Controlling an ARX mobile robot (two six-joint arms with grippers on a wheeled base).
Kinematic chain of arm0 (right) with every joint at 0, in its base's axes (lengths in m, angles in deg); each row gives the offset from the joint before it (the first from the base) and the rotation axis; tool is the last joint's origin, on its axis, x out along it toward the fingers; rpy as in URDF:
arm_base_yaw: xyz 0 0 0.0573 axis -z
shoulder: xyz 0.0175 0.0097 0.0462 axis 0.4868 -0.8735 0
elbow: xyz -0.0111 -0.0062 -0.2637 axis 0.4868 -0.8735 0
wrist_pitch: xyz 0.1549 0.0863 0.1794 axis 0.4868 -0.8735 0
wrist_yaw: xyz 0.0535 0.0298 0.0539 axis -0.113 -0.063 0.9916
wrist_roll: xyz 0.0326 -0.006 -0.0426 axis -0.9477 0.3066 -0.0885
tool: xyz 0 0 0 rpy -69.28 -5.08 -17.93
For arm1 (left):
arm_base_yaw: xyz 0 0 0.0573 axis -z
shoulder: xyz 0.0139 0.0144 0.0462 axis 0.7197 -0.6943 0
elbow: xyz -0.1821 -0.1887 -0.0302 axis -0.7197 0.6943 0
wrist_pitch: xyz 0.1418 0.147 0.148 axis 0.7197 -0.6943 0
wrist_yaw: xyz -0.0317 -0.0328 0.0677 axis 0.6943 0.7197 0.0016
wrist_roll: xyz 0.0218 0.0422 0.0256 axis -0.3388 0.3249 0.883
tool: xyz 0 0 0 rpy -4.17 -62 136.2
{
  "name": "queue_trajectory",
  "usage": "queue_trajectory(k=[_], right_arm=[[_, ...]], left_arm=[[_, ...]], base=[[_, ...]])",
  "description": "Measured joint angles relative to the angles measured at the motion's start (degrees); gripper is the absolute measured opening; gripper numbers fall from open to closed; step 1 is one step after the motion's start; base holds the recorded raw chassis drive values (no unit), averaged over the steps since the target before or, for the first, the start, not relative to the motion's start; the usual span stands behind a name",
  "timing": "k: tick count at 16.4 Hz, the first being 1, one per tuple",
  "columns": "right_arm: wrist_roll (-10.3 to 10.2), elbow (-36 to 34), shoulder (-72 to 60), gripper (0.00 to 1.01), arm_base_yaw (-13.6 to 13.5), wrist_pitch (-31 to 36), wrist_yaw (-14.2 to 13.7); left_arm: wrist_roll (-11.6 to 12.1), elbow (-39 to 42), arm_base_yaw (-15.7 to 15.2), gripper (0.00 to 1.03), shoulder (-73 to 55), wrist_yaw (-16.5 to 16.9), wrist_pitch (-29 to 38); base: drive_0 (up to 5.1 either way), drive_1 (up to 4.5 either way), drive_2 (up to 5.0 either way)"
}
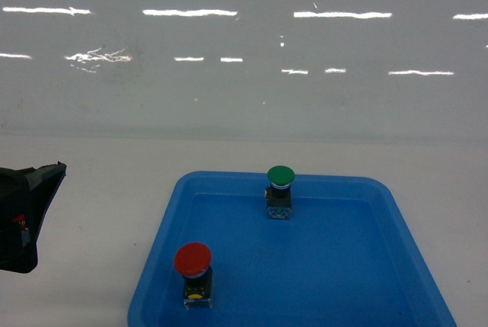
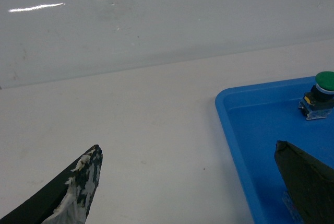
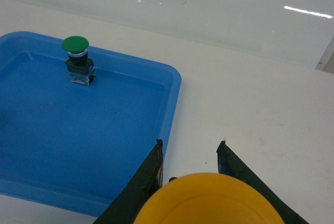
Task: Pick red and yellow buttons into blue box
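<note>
The right gripper (image 3: 190,182) clamps the yellow button (image 3: 206,199) beyond the blue tray's (image 3: 172,91) right edge, the left gripper (image 2: 188,182) gapes empty, the red button (image 1: 194,264) waits near the tray's front-left corner, and no blue box is visible.

The left gripper (image 2: 188,182) has two black, wedge-shaped fingers tapering to blunt tips; the left finger (image 2: 78,185) is wrapped near its tip in worn, peeling white tape, patchy over the black. In the head view this gripper (image 1: 27,216) shows as a black angular body at the left edge, with a small red mark on its side. The right gripper (image 3: 190,174) has two thin, flat black fingers (image 3: 143,187) with sharp upper corners.
</note>
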Motion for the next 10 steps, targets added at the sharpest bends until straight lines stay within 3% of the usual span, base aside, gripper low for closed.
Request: queue_trajectory(k=[5, 7, 10], right_arm=[[1.11, -0.02, -1.97, 0.28, -0.26, 2.29, -0.59], [1.14, -0.02, -1.97, 0.28, -0.26, 2.25, -0.63], [1.14, -0.02, -1.97, 0.28, -0.26, 2.23, -0.63]], left_arm=[[0.02, 0.00, 0.02, 0.98, 0.00, -0.02, -0.07], [-0.09, -0.68, 2.03, 0.98, -0.13, -0.07, -1.88], [-2.75, -7.50, 7.63, 0.98, -5.40, 1.57, -6.99]], base=[[0.0, 0.00, 0.0], [0.0, 0.00, 0.0], [0.0, 0.00, 0.0]])
